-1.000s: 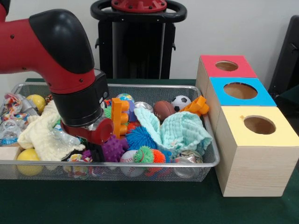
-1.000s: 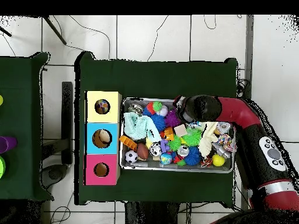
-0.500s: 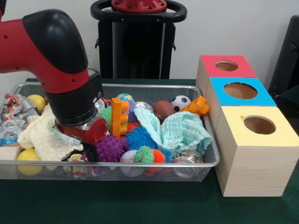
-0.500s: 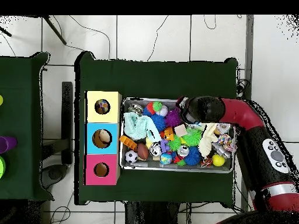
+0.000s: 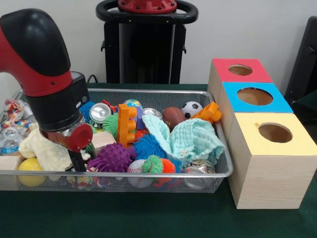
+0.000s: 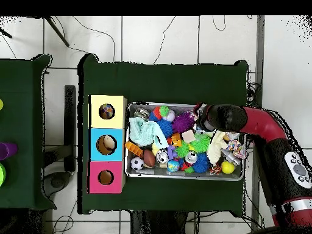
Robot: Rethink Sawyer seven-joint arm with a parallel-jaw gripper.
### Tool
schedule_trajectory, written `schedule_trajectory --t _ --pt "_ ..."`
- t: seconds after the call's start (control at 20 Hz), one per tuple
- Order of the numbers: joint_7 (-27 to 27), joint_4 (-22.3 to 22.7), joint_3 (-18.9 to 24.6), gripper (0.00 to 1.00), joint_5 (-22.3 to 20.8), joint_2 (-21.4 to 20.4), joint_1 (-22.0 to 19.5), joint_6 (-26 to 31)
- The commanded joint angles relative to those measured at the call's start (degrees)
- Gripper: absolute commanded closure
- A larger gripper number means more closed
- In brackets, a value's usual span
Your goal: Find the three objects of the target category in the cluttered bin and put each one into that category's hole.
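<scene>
The gripper point(image 5: 78, 161) is seen low at the left of the wire bin point(image 5: 148, 92), its dark tips among the toys; whether it is open or closed cannot be told. A purple spiky ball point(image 5: 113, 157) lies just right of it, a cream cloth point(image 5: 47, 151) left. The holed boxes point(image 5: 267, 148) stand at the frame's right.
</scene>
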Motion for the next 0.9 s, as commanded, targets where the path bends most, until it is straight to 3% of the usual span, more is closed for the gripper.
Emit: schedule_trajectory --t 0.05,0.35,0.9 --pt "-13.7 5.1 0.9 1.00 -3.2 0.8 0.6 -4.2" --pt "-11.5 7.2 -0.3 1.00 -5.0 -0.7 2.0 -7.2" --pt "-11.9 7.2 -0.3 1.00 -5.4 -1.5 2.3 -6.6"
